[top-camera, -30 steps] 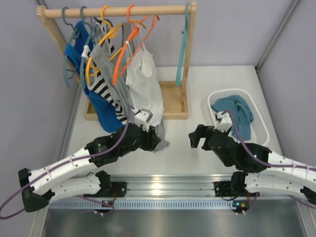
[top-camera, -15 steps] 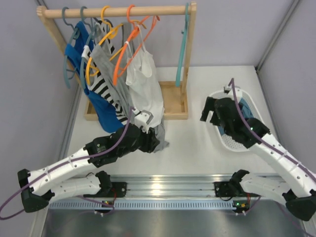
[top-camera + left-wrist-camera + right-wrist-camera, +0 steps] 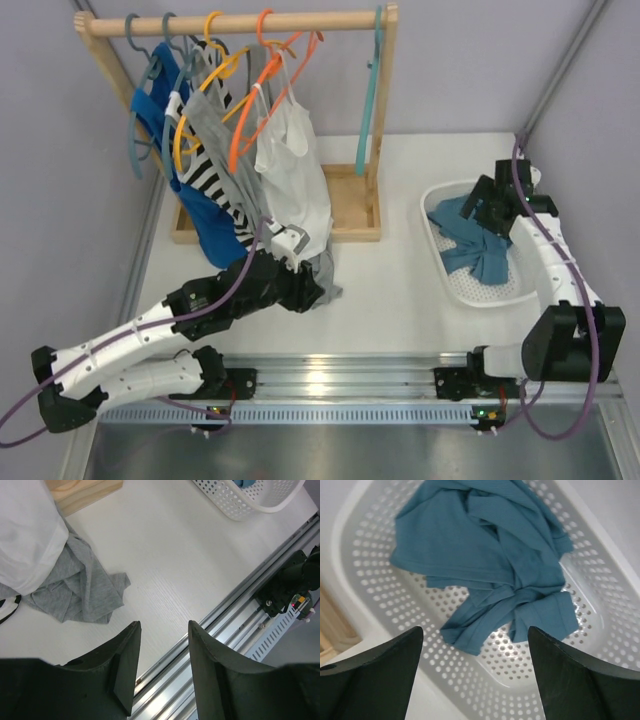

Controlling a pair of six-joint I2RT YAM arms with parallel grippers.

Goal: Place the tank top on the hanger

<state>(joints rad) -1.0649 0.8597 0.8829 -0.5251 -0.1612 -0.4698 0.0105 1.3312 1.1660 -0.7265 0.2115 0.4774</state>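
The dusty teal-blue sleeveless tank top [image 3: 478, 245] lies crumpled in a white perforated plastic basket [image 3: 440, 272]. It fills the basket's far and middle part, with folds piled on one another and one loose end trailing toward the near side. The right gripper [image 3: 497, 205] hangs directly over the basket's far end, just above the fabric and apart from it. In the right wrist view its two dark fingers [image 3: 375, 665] stand wide apart on either side of the tank top [image 3: 485, 565], with nothing between them. They point down at the holed floor of the basket [image 3: 380, 595]. The right arm reaches along the side of the basket farthest from the other arm, then bends back in over the basket's far end.

The thin light teal plastic hanger [image 3: 371, 100] hangs bare well to the left of the basket and farther back. Its curved hook is over the end of a wooden rack's rail [image 3: 250, 22] that is nearest the basket.

The left gripper [image 3: 305, 285] is well to the left of the basket, high over the table beside a heap of grey cloth [image 3: 80, 590]. In the left wrist view its jaws are parted and hold nothing, with only bare table between them. The basket [image 3: 235, 505] shows at the top edge of that view. The left arm stretches forward at a slant from its base.
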